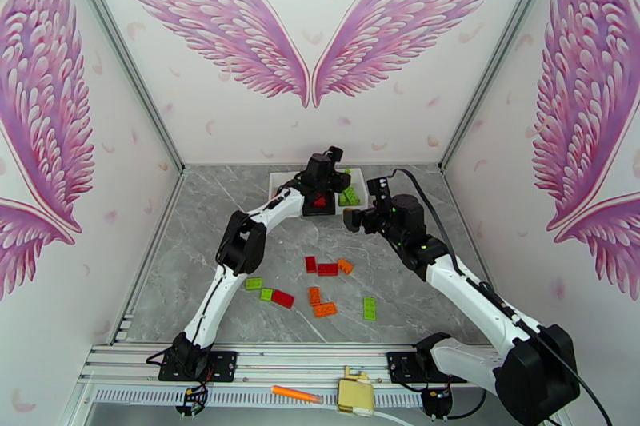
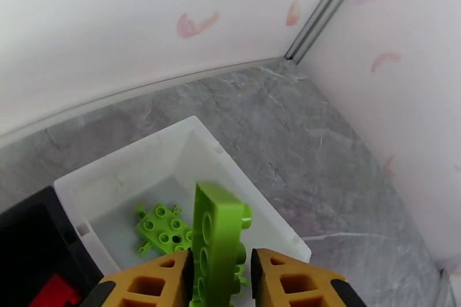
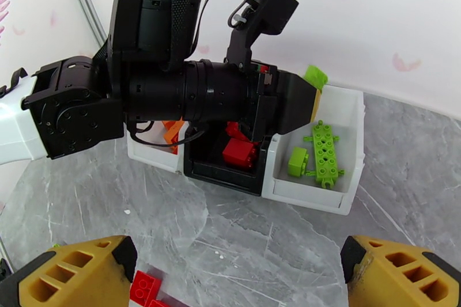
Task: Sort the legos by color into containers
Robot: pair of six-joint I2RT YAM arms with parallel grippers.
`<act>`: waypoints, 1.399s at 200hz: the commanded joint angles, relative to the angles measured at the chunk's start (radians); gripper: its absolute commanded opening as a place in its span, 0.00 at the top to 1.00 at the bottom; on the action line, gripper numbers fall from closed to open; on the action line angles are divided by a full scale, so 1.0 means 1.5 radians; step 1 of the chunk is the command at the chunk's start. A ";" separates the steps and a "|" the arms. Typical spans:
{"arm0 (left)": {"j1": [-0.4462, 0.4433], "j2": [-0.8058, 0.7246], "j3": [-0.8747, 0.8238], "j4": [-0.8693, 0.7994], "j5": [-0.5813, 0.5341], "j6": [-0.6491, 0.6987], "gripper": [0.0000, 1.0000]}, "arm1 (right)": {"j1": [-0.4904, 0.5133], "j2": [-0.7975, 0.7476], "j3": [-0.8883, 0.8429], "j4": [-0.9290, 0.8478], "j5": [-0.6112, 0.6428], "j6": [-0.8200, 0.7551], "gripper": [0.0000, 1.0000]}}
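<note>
The left gripper (image 2: 222,257) hangs over the right white bin (image 2: 144,152) at the tabletop's far edge. A green brick (image 2: 218,227) stands on end between its fingers; whether they pinch it or merely flank it cannot be told. The brick sits clear of the wall shared with the black bin (image 2: 29,233), so a tumble is unlikely to land it among the reds (image 3: 239,152). It could still bounce off the greens (image 2: 164,230) below and out.

The right gripper (image 3: 236,256), spread wide and empty, hovers just in front of the bins, close to the left arm (image 3: 173,95); a careless move risks a knock.

Loose bricks (image 1: 324,308) lie toward the near edge of the grey marbled tabletop (image 1: 200,244). The white walls (image 1: 320,124) carry pink wings (image 1: 216,28).
</note>
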 commanded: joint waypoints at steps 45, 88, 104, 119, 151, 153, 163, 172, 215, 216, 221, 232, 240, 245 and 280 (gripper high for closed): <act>0.012 -0.198 -0.269 0.210 0.040 0.038 0.38 | -0.001 -0.012 0.011 -0.012 -0.004 0.016 0.01; 0.014 -0.368 -0.480 0.274 0.029 0.108 0.21 | 0.001 -0.031 0.009 -0.061 -0.065 -0.029 0.01; 0.016 -0.429 -0.557 0.296 0.018 0.127 0.17 | 0.002 -0.035 0.022 -0.102 -0.085 -0.052 0.01; 0.017 -0.484 -0.631 0.308 0.009 0.142 0.14 | 0.008 -0.036 0.032 -0.132 -0.104 -0.068 0.01; 0.019 -0.588 -0.754 0.327 -0.007 0.177 0.06 | 0.047 -0.028 0.061 -0.227 -0.095 -0.118 0.01; 0.019 -0.594 -0.759 0.326 -0.011 0.178 0.05 | 0.050 -0.028 0.062 -0.232 -0.094 -0.120 0.01; 0.023 -0.622 -0.787 0.318 -0.019 0.188 0.04 | 0.066 -0.026 0.072 -0.262 -0.083 -0.124 0.01; 0.026 -0.648 -0.810 0.312 -0.022 0.197 0.03 | 0.085 -0.027 0.078 -0.285 -0.073 -0.125 0.01; 0.054 -0.750 -0.915 0.314 -0.018 0.229 0.01 | 0.145 0.001 0.068 -0.339 -0.003 -0.090 0.01; 0.055 -0.751 -0.917 0.314 -0.018 0.229 0.01 | 0.147 0.003 0.068 -0.340 -0.003 -0.089 0.01; 0.059 -0.757 -0.923 0.313 -0.017 0.231 0.01 | 0.150 0.008 0.067 -0.343 -0.001 -0.082 0.01; 0.067 -0.767 -0.931 0.302 -0.019 0.234 0.01 | 0.155 0.025 0.067 -0.355 0.011 -0.068 0.01; 0.072 -0.772 -0.934 0.293 -0.019 0.235 0.01 | 0.155 0.039 0.073 -0.370 0.020 -0.056 0.01; 0.076 -0.774 -0.934 0.288 -0.020 0.235 0.01 | 0.154 0.051 0.076 -0.379 0.022 -0.048 0.02; 0.087 -0.792 -0.944 0.280 -0.019 0.236 0.01 | 0.155 0.134 0.107 -0.445 0.039 -0.022 0.11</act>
